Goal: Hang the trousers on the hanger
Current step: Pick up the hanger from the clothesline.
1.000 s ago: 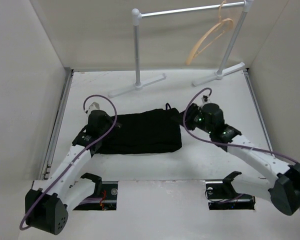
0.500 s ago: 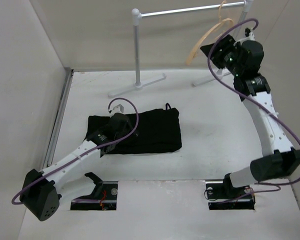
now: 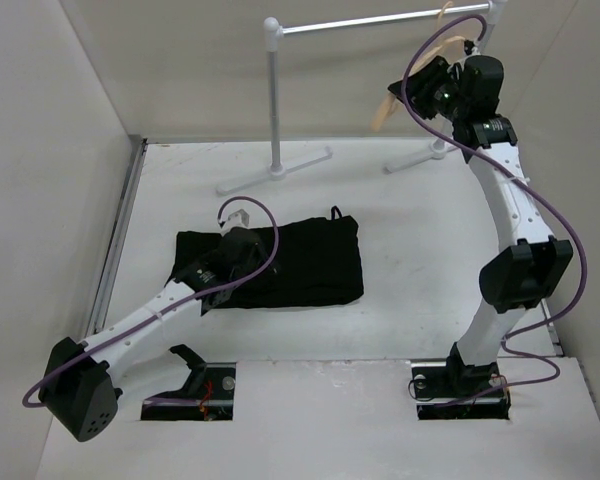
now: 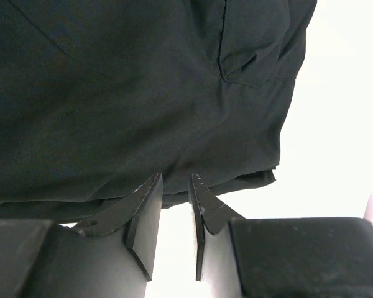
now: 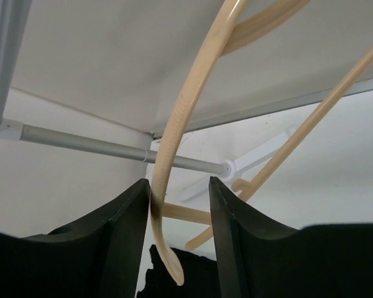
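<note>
One pair of trousers point(image 3: 300, 262) is lying mid-frame, one hanger point(image 5: 185, 93) is hanging on one rail stand point(image 3: 273, 100) at upper right, and two robot arms point(image 3: 160, 315) are showing.

hanger point(image 3: 383, 110) hook cut by the upper picture edge, hanger middle hidden behind the right gripper point(image 5: 179, 183), trousers point(image 4: 143, 93), well apart from the hanger, cropped in left wrist view, left gripper point(image 4: 176, 180) hold on them unclear

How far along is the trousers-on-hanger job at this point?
Nothing is finished yet. In hand: the right gripper, jaws open, straddles one arm of the hanger, which hangs on the rail. The left gripper sits at the edge of the trousers, folded flat on the table, grip unclear. Left: take the hanger down, lift the trousers, drape them over it.
</note>
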`<state>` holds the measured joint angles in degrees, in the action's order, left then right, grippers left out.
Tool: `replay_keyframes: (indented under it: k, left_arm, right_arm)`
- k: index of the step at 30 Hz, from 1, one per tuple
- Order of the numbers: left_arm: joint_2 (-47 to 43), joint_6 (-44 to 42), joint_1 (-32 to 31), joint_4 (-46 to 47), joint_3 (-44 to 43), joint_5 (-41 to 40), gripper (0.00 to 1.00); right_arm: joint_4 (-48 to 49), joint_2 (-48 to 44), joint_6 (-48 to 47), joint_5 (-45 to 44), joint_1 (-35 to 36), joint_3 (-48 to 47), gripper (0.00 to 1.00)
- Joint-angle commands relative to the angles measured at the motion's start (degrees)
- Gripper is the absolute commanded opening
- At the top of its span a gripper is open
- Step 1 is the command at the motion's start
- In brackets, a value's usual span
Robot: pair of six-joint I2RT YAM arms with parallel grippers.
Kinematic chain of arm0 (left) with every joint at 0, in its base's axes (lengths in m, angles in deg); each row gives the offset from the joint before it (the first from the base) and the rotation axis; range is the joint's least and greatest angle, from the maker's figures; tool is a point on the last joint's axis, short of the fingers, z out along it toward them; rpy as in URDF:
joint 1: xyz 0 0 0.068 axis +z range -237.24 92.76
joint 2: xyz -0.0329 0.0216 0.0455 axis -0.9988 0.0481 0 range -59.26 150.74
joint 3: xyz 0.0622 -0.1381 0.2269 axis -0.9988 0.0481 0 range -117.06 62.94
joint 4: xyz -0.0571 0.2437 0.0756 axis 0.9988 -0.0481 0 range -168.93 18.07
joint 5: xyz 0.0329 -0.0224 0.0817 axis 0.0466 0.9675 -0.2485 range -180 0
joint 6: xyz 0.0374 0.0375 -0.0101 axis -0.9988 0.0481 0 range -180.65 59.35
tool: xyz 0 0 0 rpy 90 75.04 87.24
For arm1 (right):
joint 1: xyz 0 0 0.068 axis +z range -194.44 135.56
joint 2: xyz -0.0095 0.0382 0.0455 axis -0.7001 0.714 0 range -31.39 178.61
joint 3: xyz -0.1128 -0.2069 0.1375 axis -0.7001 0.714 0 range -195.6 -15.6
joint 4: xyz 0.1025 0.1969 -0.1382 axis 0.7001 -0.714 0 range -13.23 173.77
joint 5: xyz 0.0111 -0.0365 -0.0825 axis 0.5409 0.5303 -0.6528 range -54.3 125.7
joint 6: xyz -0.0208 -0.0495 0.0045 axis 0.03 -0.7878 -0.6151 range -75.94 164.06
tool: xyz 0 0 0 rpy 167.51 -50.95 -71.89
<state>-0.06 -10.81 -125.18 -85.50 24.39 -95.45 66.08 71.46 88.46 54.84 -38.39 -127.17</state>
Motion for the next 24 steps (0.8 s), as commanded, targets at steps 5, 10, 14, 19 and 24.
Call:
replay_keyframes:
  k: [5, 10, 14, 19, 24]
  left_arm:
    - [-0.8, 1.7, -0.6, 0.4, 1.5, -1.3, 0.22]
    - [-1.4, 1.7, -0.6, 0.6, 1.7, -1.3, 0.23]
    - [-1.5, 1.7, -0.3, 0.6, 1.4, -1.1, 0.24]
    - [-1.7, 1.5, 0.2, 0.6, 0.3, -0.7, 0.26]
    - [-1.4, 1.0, 0.5, 0.5, -2.8, 0.2, 0.32]
  right_arm:
    - [5.0, -0.7, 0.4, 5.2, -0.1, -3.7, 0.30]
    - [6.4, -2.4, 0.0, 6.4, 0.0, -3.9, 0.22]
    - [7.0, -4.8, -0.7, 6.8, 0.1, -3.7, 0.19]
    - [7.6, -8.2, -3.4, 7.0, 0.1, -1.6, 0.18]
    - [7.9, -11.8, -3.7, 6.8, 0.4, 4.3, 0.18]
